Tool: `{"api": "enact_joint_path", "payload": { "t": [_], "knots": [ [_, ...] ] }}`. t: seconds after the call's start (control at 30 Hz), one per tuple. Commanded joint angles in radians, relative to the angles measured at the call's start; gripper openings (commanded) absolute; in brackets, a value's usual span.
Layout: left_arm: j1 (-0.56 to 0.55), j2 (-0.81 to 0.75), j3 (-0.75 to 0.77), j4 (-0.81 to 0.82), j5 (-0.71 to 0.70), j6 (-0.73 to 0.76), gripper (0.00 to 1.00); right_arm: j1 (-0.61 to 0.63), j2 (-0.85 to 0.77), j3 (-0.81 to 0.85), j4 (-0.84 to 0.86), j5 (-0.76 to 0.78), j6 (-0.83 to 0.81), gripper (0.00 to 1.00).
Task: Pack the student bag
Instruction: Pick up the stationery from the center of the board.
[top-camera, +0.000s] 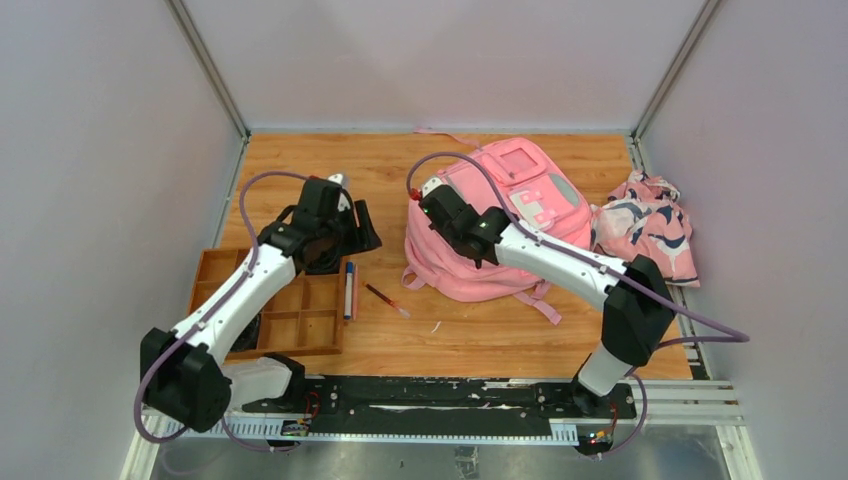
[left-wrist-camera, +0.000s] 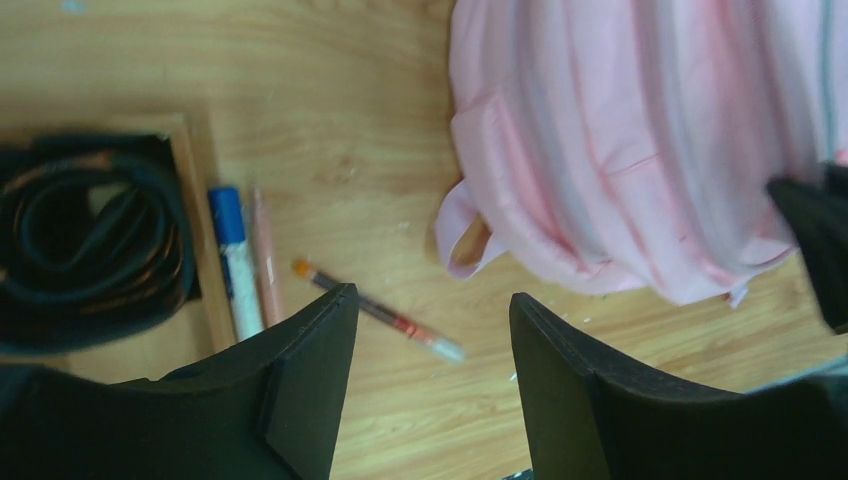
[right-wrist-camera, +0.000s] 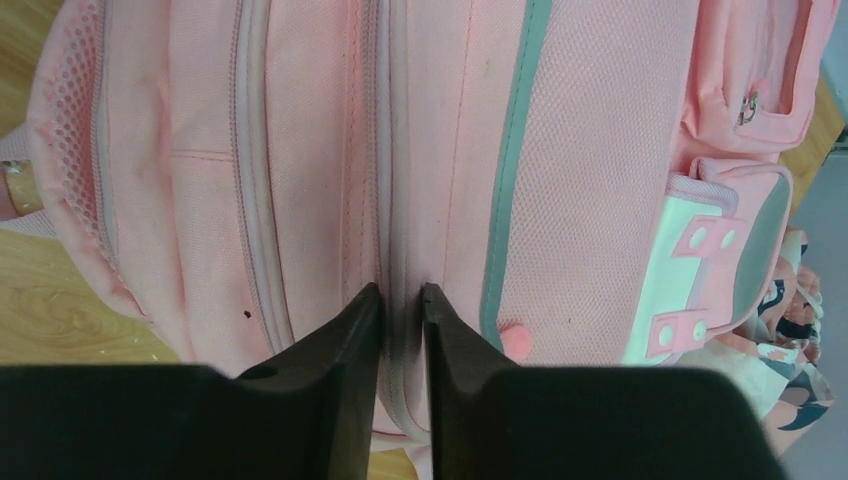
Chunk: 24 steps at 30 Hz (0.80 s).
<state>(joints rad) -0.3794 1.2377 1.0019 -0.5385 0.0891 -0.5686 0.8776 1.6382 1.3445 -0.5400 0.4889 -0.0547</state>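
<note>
Student bag (top-camera: 505, 215) lies flat on the tabletop (top-camera: 480, 340), centre-right toward the far edge. Front pockets face up and straps trail toward the near side. The patterned pink/navy cloth (top-camera: 650, 228) is bunched against its right side.

Right end effector (right-wrist-camera: 400, 295) is down on the bag's left flank. Its jaws are narrowed to a slit and pinch the zipper seam that runs next to the grey trim. I can't see a zipper pull between the fingers (right-wrist-camera: 350, 330).

Left end effector (left-wrist-camera: 430, 300) hangs above the tabletop, between the compartment tray (top-camera: 318, 330) and the bag. Its jaws are well apart with nothing between them, and bare wood shows through the gap.

A red-orange pen (left-wrist-camera: 375, 310) lies loose on the wood below the left end effector, apart from the bag. A blue-capped marker (left-wrist-camera: 235, 265) and a thin pinkish stick (left-wrist-camera: 265, 255) lie side by side along the tray's right edge, outside it. A black coiled strap or cable (left-wrist-camera: 90, 240), can't tell which, sits in the tray compartment next to them.
</note>
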Motion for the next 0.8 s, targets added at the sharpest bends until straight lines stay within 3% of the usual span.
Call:
{"api": "enact_joint_path", "payload": {
  "t": [0.0,0.07,0.13,0.27,0.47,0.6,0.77],
  "knots": [
    [-0.013,-0.107,-0.102,-0.035,-0.1,-0.023,0.63,-0.002,-0.073,0.017,-0.001,-0.001,-0.009,0.29],
    [-0.046,-0.152,-0.132,-0.054,-0.174,-0.043,0.63,-0.006,-0.089,0.011,0.0,-0.023,-0.013,0.35],
    [-0.111,-0.204,-0.161,-0.058,-0.242,-0.065,0.63,-0.021,-0.093,0.008,-0.001,-0.037,-0.014,0.32],
    [-0.137,-0.245,-0.225,-0.056,-0.234,-0.122,0.63,-0.045,-0.089,0.005,-0.003,-0.042,-0.01,0.01],
    [-0.18,-0.241,-0.28,-0.056,-0.301,-0.211,0.65,-0.05,-0.096,0.017,-0.003,-0.045,0.006,0.0],
    [-0.264,-0.321,-0.347,-0.026,-0.441,-0.351,0.54,-0.054,-0.144,0.014,0.0,-0.076,0.044,0.0],
    [-0.302,-0.315,-0.421,0.027,-0.468,-0.492,0.63,-0.061,-0.195,0.0,0.01,-0.119,0.078,0.0]
  ]
}}
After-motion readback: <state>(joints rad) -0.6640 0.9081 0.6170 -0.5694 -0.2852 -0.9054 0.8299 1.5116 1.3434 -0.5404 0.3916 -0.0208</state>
